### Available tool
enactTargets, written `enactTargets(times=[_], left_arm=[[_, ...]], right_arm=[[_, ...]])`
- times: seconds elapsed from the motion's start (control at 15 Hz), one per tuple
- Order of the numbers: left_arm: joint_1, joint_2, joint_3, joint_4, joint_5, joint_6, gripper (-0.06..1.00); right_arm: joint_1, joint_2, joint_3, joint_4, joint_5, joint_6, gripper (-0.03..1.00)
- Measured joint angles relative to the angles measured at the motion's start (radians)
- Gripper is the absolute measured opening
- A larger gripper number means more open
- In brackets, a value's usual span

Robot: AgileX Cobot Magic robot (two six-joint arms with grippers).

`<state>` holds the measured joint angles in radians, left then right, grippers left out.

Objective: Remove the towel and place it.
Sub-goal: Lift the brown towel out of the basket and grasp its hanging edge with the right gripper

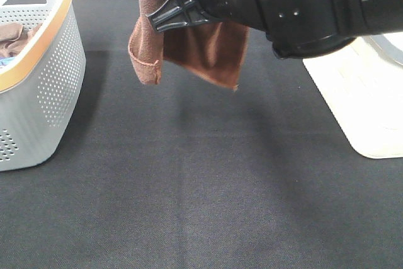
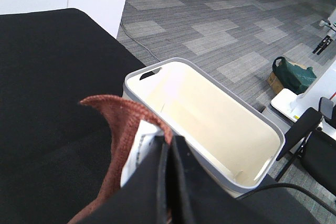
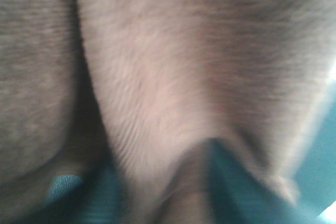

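The towel (image 1: 208, 48), a reddish-brown cloth, hangs in the air above the black table at the back. My right gripper (image 1: 165, 18) reaches in from the right, its fingers close together on the towel's upper part. The right wrist view is filled by the blurred towel (image 3: 157, 77) bunching towards the gripper. My left gripper (image 2: 168, 150) is shut on a corner of the towel (image 2: 123, 124) beside its small white tag (image 2: 137, 148). The left gripper is out of the exterior view, where the towel runs off the top edge.
A grey perforated basket (image 1: 56, 74) with a yellow rim stands at the left and holds a bunched brown cloth (image 1: 16, 37). A cream-white basket stands at the right; it also shows in the left wrist view (image 2: 210, 124).
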<state>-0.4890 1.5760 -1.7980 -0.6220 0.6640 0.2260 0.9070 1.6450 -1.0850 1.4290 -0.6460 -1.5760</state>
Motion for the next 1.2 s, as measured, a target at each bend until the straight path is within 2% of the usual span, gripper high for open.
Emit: enactTargets(times=[0.07, 0.27, 0.4, 0.67, 0.8, 0.93, 1.2], left_arm=[[0.000, 0.000, 0.000, 0.000, 0.000, 0.000, 0.00], [0.000, 0.000, 0.000, 0.047, -0.018, -0.001, 0.00], [0.000, 0.000, 0.000, 0.146, -0.049, -0.024, 0.00], [0.000, 0.000, 0.000, 0.585, -0.049, -0.251, 0.00], [0.000, 0.012, 0.000, 0.746, -0.012, -0.364, 0.00], [0.000, 0.042, 0.000, 0.811, 0.036, -0.399, 0.00], [0.000, 0.103, 0.000, 0.829, 0.074, -0.402, 0.00]], right_arm=[[0.000, 0.000, 0.000, 0.000, 0.000, -0.007, 0.21], [0.000, 0.000, 0.000, 0.002, 0.000, -0.042, 0.01], [0.000, 0.000, 0.000, 0.025, 0.000, -0.087, 0.00], [0.000, -0.047, 0.000, 0.176, -0.001, -0.244, 0.00], [0.000, -0.092, -0.001, 0.258, 0.007, -0.315, 0.00], [0.000, -0.133, -0.001, 0.303, 0.027, -0.400, 0.00], [0.000, -0.155, -0.001, 0.317, 0.050, -0.457, 0.00]])
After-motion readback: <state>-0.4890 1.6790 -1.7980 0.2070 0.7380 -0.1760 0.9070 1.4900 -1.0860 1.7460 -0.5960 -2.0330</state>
